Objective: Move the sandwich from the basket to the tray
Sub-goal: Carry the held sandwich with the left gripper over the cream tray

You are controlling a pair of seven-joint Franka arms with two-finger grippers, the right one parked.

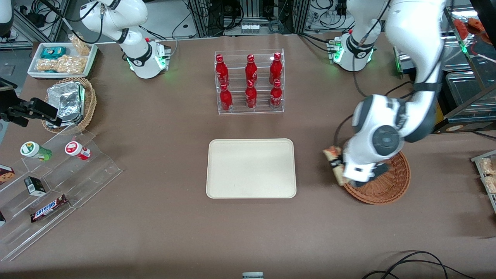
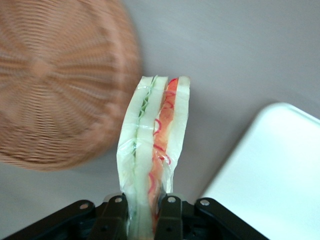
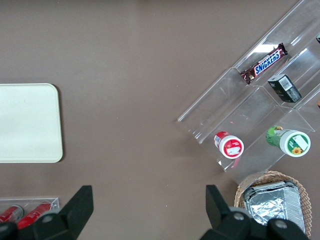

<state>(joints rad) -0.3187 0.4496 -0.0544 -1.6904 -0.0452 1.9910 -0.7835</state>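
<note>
My gripper [image 1: 343, 170] [image 2: 142, 217] is shut on the sandwich [image 1: 334, 158] [image 2: 154, 145], a wrapped wedge of white bread with green and red-orange layers. It hangs above the table, between the reddish-brown wicker basket [image 1: 391, 186] [image 2: 55, 85] and the cream tray [image 1: 251, 168] [image 2: 280, 170]. The sandwich is clear of the basket's rim, and the black fingers [image 2: 170, 220] press both its flat sides. The basket shows nothing in it. The tray lies flat and bare at the table's middle.
A clear rack of red bottles [image 1: 250, 81] stands farther from the front camera than the tray. Toward the parked arm's end sit a tan basket of foil packs [image 1: 69, 102], a white snack tray [image 1: 62, 59] and a clear stepped display [image 1: 50, 186] with snacks.
</note>
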